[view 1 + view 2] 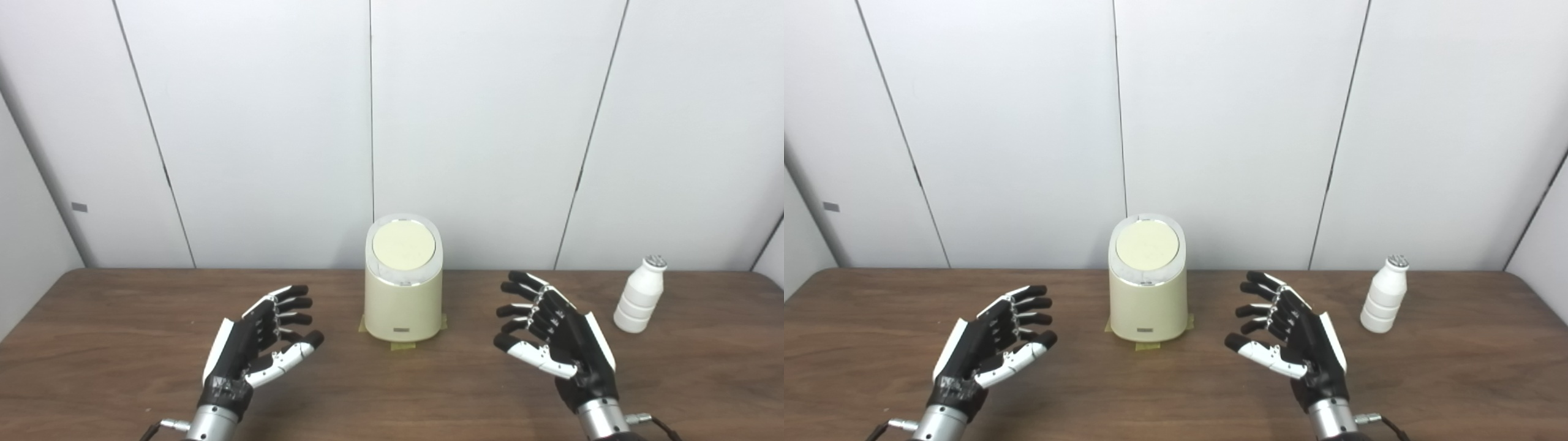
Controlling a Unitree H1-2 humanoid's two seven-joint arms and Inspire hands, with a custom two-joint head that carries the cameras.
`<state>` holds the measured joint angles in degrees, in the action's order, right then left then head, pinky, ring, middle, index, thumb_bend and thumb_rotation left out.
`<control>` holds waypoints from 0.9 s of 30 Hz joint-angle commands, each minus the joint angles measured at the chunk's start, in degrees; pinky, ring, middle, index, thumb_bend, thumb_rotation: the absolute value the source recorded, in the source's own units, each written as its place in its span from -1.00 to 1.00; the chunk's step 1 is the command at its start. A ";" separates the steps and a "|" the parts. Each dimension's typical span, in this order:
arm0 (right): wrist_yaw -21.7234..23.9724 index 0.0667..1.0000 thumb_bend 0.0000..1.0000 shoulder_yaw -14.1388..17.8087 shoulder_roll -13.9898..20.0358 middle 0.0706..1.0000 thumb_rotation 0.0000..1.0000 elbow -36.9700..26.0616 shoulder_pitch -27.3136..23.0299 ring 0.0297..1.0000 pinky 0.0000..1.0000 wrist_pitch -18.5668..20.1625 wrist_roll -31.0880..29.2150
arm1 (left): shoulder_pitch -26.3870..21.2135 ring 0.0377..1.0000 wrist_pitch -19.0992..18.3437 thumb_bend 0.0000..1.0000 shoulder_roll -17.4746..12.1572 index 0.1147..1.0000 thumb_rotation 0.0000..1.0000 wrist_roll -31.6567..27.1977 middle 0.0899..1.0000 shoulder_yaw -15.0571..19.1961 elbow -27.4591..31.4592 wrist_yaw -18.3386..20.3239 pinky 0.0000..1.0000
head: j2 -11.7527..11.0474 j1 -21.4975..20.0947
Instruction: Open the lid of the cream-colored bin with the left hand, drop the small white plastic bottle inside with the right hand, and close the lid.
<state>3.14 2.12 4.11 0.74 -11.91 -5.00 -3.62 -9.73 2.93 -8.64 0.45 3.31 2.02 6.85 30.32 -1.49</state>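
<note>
the cream-colored bin (403,293) stands upright on the wooden table (122,343), near the table's far edge and in front of the white panelled wall (257,122). its round lid (403,245) is down, seated flat inside a pale rim. small pieces of tape (402,346) show on the table at the base of the bin.

left hand (257,343): palm turned inward toward the bin, fingers (294,303) spread apart and slightly curled, thumb extended. it holds nothing and touches nothing. the bin lies to the right of this hand and a little farther from the robot, near but clearly apart from the fingertips. the lid sits higher than the hand.

right hand (554,334): palm turned inward toward the bin, fingers (520,294) spread and slightly curled, thumb extended toward the bin. it is empty and in contact with nothing. the bin lies to the left of this hand, near but apart, at about the same gap as on the other side.

the small white plastic bottle (640,295) stands upright on the table, cap up, ribbed along its lower body. it is on the outer side of the right hand, to the right of it and slightly farther back, near the back of the hand but not touching. the right hand is between the bottle and the bin. the bottle is well apart from the left hand.
</note>
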 commanded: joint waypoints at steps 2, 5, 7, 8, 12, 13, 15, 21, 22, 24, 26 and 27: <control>0.19 0.48 0.65 -0.23 0.00 0.46 -0.47 -2.37 -1.51 0.19 -0.06 -0.47 -0.07 | -2.26 0.34 2.12 0.39 -0.54 0.54 -0.56 -0.43 0.46 -0.18 0.65 -0.10 0.10 | 0.12 -0.03; 0.21 0.47 0.67 -0.27 -0.10 0.46 -0.48 -2.69 -1.45 0.19 -0.06 -0.10 -0.27 | -2.25 0.34 2.02 0.40 -0.49 0.53 -0.55 -0.60 0.45 -0.19 0.58 -0.09 0.11 | 0.12 -0.03; 0.35 0.48 0.66 -0.30 -0.03 0.46 -0.48 -2.39 -1.50 0.19 -0.05 -0.45 -0.32 | -2.25 0.35 1.89 0.41 -0.44 0.52 -0.56 -0.80 0.45 -0.18 0.58 -0.05 0.12 | 0.12 -0.03; 0.44 0.48 0.66 -0.30 0.04 0.46 -0.48 -2.20 -1.54 0.20 -0.05 -0.68 -0.34 | -2.27 0.35 1.89 0.41 -0.41 0.51 -0.56 -0.72 0.45 -0.17 0.56 -0.13 0.11 | 0.12 -0.03; 0.33 0.47 0.66 -0.20 -0.18 0.46 -0.49 -2.64 -1.41 0.20 -0.05 0.02 -0.67 | -2.20 0.34 1.88 0.41 -0.40 0.51 -0.56 -0.67 0.45 -0.16 0.76 -0.21 0.11 | 0.02 -0.05; 0.27 0.47 0.66 -0.24 -0.18 0.46 -0.48 -2.75 -1.37 0.20 -0.04 0.12 -0.57 | -2.20 0.34 1.96 0.41 -0.42 0.51 -0.56 -0.65 0.45 -0.17 0.75 -0.20 0.10 | 0.02 -0.05; 0.08 0.47 0.67 -0.30 -0.18 0.46 -0.48 -2.84 -1.36 0.20 -0.04 0.06 -0.21 | -2.23 0.34 2.08 0.41 -0.40 0.51 -0.55 -0.57 0.45 -0.13 0.67 -0.31 0.10 | -0.14 -0.09; 0.22 0.48 0.65 -0.21 -0.11 0.45 -0.48 -1.28 -1.87 0.18 -0.06 -1.49 -0.22 | -2.45 0.43 1.90 0.47 1.15 0.58 -0.44 1.21 0.51 0.29 0.51 -3.03 0.17 | -0.73 -0.27; 0.17 0.48 0.64 -0.19 -0.09 0.45 -0.48 -1.13 -1.93 0.18 -0.06 -1.52 -0.13 | -2.56 0.50 1.49 0.49 1.64 0.64 -0.41 1.56 0.58 0.30 0.78 -3.70 0.25 | -0.73 -0.27; -0.10 0.48 0.64 -0.14 -0.15 0.46 -0.48 -0.67 -2.11 0.19 -0.06 -1.60 0.18 | -3.52 0.61 0.61 0.52 2.27 0.73 -0.32 2.12 0.69 0.23 1.20 -4.67 0.35 | -1.07 -0.31; -0.15 0.48 0.63 -0.15 -0.11 0.46 -0.48 0.17 -2.38 0.19 -0.04 -2.25 0.45 | -5.13 0.58 -0.29 0.55 2.39 0.75 -0.28 2.46 0.70 0.02 1.44 -5.03 0.32 | -1.43 -0.21; 0.01 0.49 0.63 -0.15 -0.10 0.46 -0.48 0.67 -2.55 0.20 -0.04 -2.73 0.29 | -6.37 0.57 -0.61 0.56 2.42 0.75 -0.28 2.58 0.69 -0.10 1.30 -5.12 0.32 | -1.62 -0.17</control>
<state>3.19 1.83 3.99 2.31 -11.87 -4.91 -3.16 -11.37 1.66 -5.91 2.36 3.26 1.68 2.45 28.65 -1.58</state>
